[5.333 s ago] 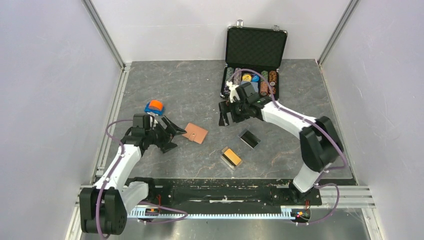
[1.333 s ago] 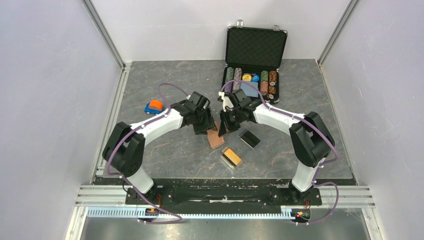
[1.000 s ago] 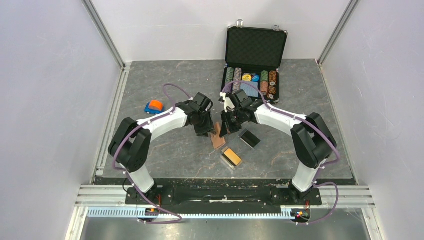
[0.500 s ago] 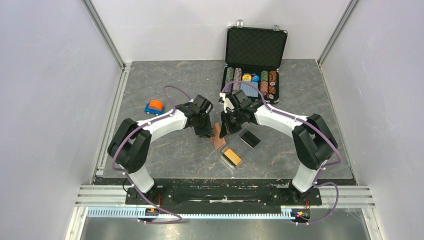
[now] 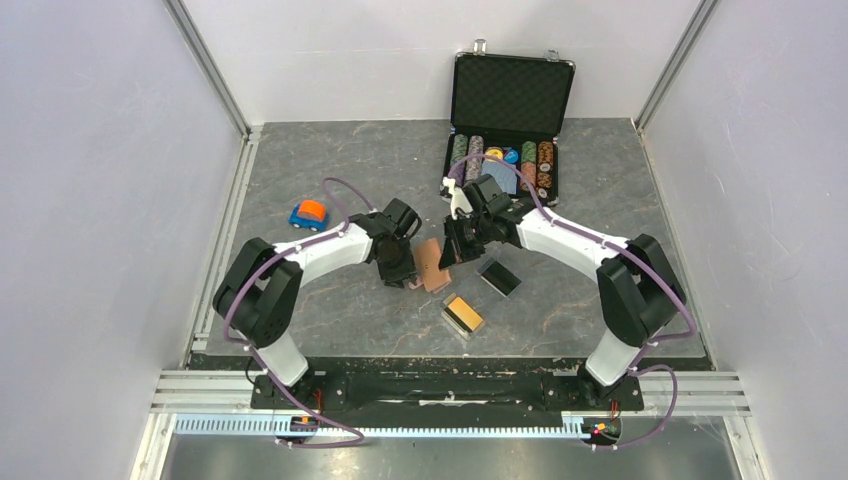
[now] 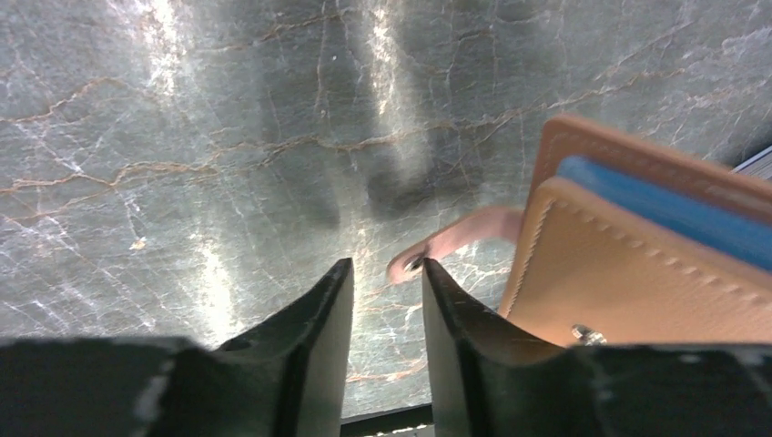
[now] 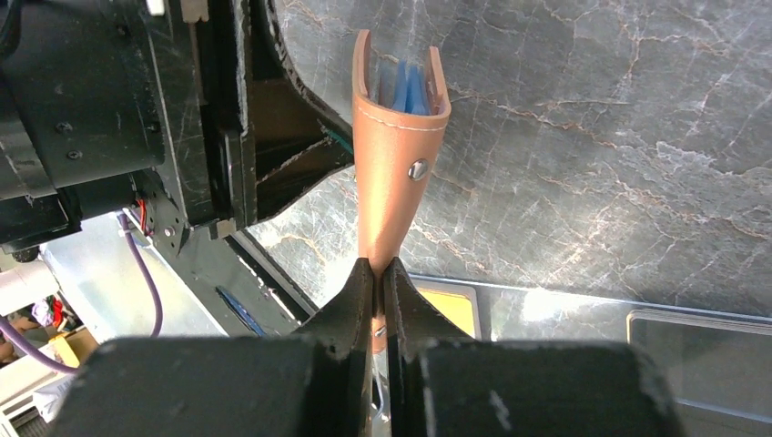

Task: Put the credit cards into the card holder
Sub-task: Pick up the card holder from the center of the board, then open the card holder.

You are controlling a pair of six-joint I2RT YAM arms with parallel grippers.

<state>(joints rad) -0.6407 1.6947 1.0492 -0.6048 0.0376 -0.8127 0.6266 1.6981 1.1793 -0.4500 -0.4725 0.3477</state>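
My right pincer (image 7: pixel 375 266) is clamped on the card holder (image 7: pixel 391 173); my left pincer (image 6: pixel 387 273) stands slightly parted and empty.

The holder juts out from my right fingers, between both pincers. Blue sleeves show in its open mouth, and its snap tab (image 6: pixel 455 241) is just beside my left fingertip. Near it on the table (image 5: pixel 330 160) lie a gold-orange card (image 5: pixel 463 314) and a black card (image 5: pixel 498 277), both cut off in my right wrist view. The chip markings in the poker-chip case (image 5: pixel 510 95) are too small to read.

The card holder (image 5: pixel 433 266) lies central; credit cards (image 5: pixel 463 313) just before and right of it; poker-chip case (image 5: pixel 512 92) behind; toy car (image 5: pixel 309 213) left.
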